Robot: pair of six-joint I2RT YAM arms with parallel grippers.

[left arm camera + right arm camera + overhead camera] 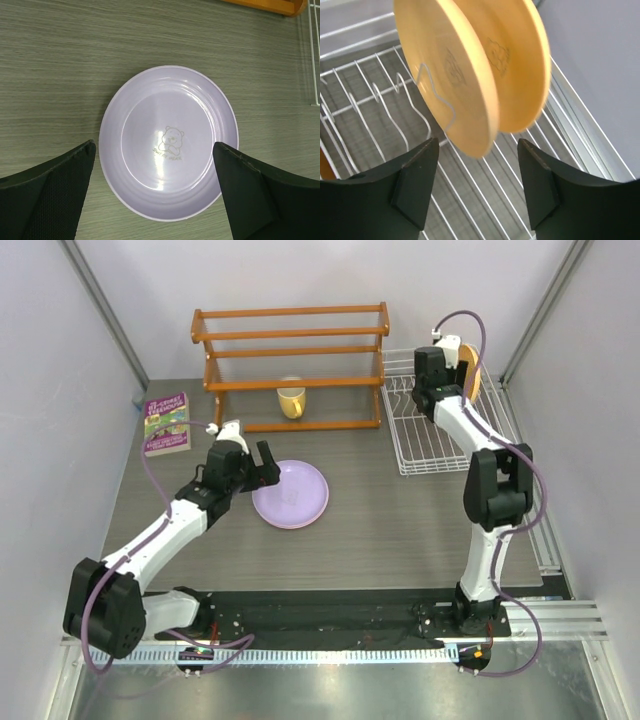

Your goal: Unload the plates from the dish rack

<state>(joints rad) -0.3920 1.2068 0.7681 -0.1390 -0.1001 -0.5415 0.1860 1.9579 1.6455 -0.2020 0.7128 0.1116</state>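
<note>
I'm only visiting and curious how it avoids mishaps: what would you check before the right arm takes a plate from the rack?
1. Right pincer open: ok, jaws wide.
2. Plates upright in rack: ok, two orange plates stand in the tines.
3. Only one plate between jaws: cannot tell; the two sit close together.
4. Lavender plate set down: ok, flat on table, left pincer open above it.
5. Room to set another down: ok, bare table beside it.

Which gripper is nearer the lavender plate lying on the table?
Left. The left gripper hovers at the rim of the lavender plate, jaws open; the right gripper is away at the dish rack, by an upright orange plate.
</note>
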